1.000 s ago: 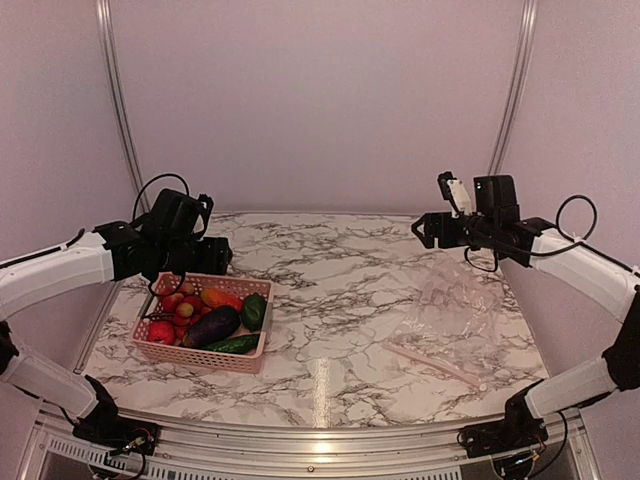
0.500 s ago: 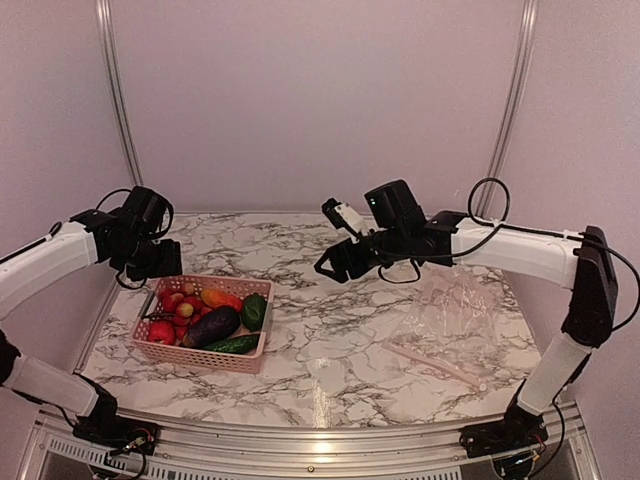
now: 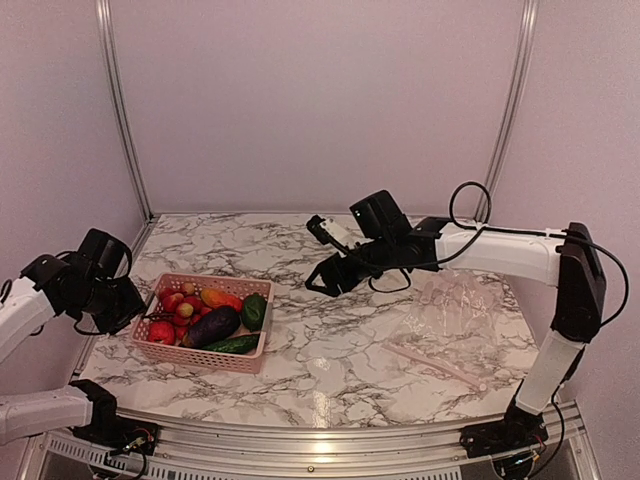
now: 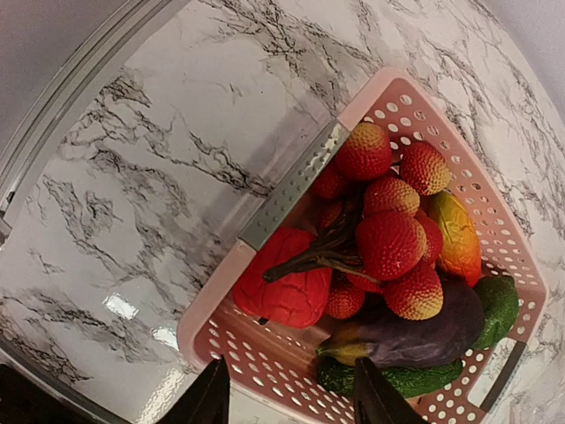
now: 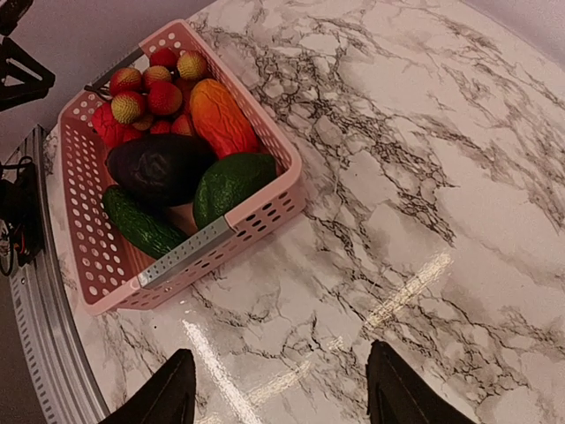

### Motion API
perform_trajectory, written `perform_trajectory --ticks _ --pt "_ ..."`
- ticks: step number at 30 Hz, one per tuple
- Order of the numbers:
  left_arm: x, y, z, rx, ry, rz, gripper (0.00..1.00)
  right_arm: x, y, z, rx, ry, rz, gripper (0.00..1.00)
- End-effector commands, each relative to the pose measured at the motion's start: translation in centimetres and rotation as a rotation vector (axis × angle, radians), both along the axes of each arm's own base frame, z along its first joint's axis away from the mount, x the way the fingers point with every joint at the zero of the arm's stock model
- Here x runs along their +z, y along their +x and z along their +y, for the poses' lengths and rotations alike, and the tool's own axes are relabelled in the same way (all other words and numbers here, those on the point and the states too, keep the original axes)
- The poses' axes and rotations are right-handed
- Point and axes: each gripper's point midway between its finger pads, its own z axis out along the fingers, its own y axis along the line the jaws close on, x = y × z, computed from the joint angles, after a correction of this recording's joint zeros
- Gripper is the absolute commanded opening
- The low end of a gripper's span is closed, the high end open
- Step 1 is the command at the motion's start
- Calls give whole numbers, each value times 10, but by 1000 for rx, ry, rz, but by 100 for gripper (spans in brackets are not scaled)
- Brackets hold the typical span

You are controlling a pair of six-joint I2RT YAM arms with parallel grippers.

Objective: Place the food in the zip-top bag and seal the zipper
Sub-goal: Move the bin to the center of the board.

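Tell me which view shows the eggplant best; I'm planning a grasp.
Right wrist: the eggplant shows nearly whole and close. Left wrist has it partly hidden by red fruit; top external shows it small in the basket.

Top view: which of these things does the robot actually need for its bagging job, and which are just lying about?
Needed: toy food, pink basket holding the food, zip-top bag, its zipper strip.
Lying about: marble table.
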Motion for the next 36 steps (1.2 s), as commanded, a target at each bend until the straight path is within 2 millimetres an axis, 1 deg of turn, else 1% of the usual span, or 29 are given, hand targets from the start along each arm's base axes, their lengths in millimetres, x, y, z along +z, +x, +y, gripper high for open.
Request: perform_trajectory --ticks 1,5,8,10,12,16,18,21,24,26,27,28,30,32,34,36 --pt "-20 -34 4 162 -82 101 50 -1 0 8 33 0 4 63" --pt "-45 -47 -6 198 -153 181 50 -3 -1 12 44 9 14 63" --pt "-55 -51 -10 216 -187 198 49 -4 -1 13 52 6 12 64" --pt "-59 -50 -10 219 -186 194 47 -4 0 13 52 5 10 64" --pt "-65 -47 -12 212 -186 197 44 -5 0 14 55 5 14 64" --pt "-79 -37 -21 192 -206 209 36 -6 -1 16 62 7 24 64" --pt "-80 -29 -23 184 -201 201 31 -5 -1 15 62 0 23 63" --pt "-76 -14 -25 158 -173 177 22 -4 0 12 55 -12 15 63" --pt "-68 9 -29 103 -143 132 15 -1 -1 8 51 -22 6 63" --pt "-63 30 -37 39 -129 97 13 -2 -2 4 44 -33 2 63" --pt "-61 44 -46 -25 -130 72 13 -4 -2 3 39 -40 2 63" --pt "-59 62 -58 -118 -128 36 10 -6 -2 0 29 -49 4 63" --pt "-68 80 -65 -185 -85 76 8 -9 -3 -2 26 -65 13 63" --pt "-72 106 -83 -288 -78 76 4 -11 -4 -3 29 -76 23 63" --pt "-74 130 -96 -341 -79 76 1 -9 -5 -2 32 -72 31 63" --pt "-68 157 -106 -367 -70 45 1 -11 -5 1 34 -74 52 62"
